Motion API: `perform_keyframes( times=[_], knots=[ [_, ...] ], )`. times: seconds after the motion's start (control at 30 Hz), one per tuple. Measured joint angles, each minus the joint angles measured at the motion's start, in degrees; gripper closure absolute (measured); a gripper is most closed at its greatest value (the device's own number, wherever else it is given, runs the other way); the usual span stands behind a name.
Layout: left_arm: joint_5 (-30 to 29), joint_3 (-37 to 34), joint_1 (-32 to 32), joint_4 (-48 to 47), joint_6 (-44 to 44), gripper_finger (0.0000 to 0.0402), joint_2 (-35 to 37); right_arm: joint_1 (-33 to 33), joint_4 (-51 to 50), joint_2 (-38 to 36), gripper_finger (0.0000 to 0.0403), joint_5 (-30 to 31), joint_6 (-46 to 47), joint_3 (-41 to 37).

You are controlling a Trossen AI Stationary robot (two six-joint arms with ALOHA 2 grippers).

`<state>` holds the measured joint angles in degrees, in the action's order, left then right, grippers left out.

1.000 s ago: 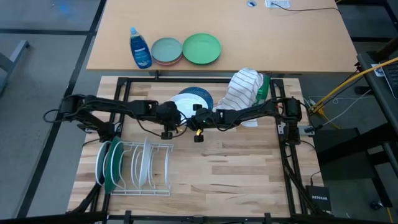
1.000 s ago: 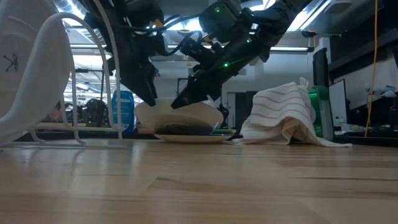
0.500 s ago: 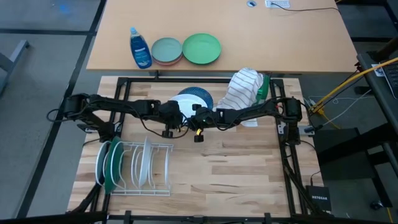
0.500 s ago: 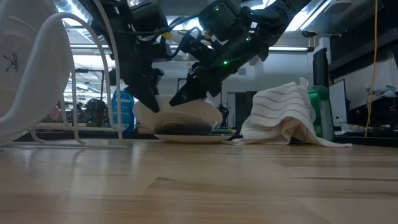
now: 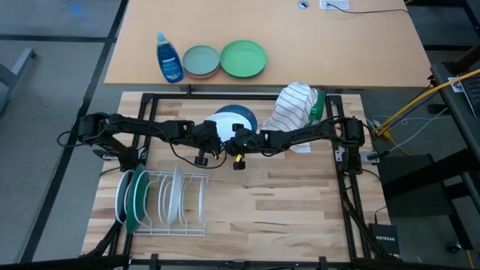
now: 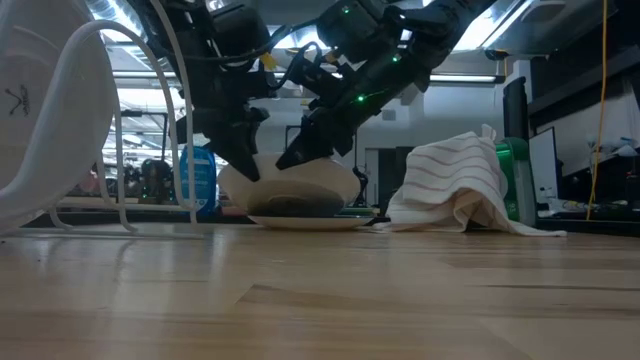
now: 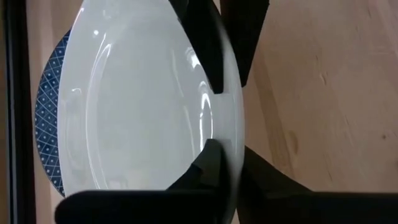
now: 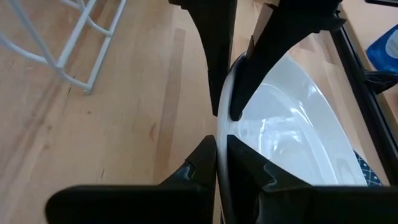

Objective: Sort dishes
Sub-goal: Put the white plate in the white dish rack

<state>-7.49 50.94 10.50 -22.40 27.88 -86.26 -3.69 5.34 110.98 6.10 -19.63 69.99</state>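
Gripping round white ceramic plate (image 5: 223, 124) with both claws, left (image 5: 212, 140) and right (image 5: 232, 139), mid-task; white wire rack (image 5: 176, 204) part-filled, blue speckled plate (image 5: 245, 115) remains.

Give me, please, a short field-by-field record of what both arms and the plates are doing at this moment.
left gripper: shut on the rim of the white plate
right gripper: shut on the same rim
white plate: tilted, over the blue patterned plate
dish rack: holds a dark green plate and white plates
striped towel: beside the plate stack
back table: soap bottle, light green plate
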Motion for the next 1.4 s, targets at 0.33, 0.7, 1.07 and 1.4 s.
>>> perform_keyframes(
  times=[0.33,0.7,1.07,1.4],
  knots=[
    [0.4,0.0,0.0,-0.1,-0.6,0.0396,0.0,0.0,-0.8,0.0,0.0339,1.2,0.5,0.0],
    [-0.7,0.0,0.0,2.7,-4.5,0.0398,0.0,0.0,-2.9,-1.5,0.0256,8.9,14.9,0.0],
    [-1.9,-0.1,0.0,5.4,-5.9,0.0401,-0.1,-0.1,-12.0,-8.8,0.0253,8.9,34.3,-0.1],
    [-5.8,-0.2,-0.1,6.1,-7.3,0.0402,-0.1,-1.8,-23.6,-16.4,0.0253,7.2,55.2,-0.1]
  ],
)
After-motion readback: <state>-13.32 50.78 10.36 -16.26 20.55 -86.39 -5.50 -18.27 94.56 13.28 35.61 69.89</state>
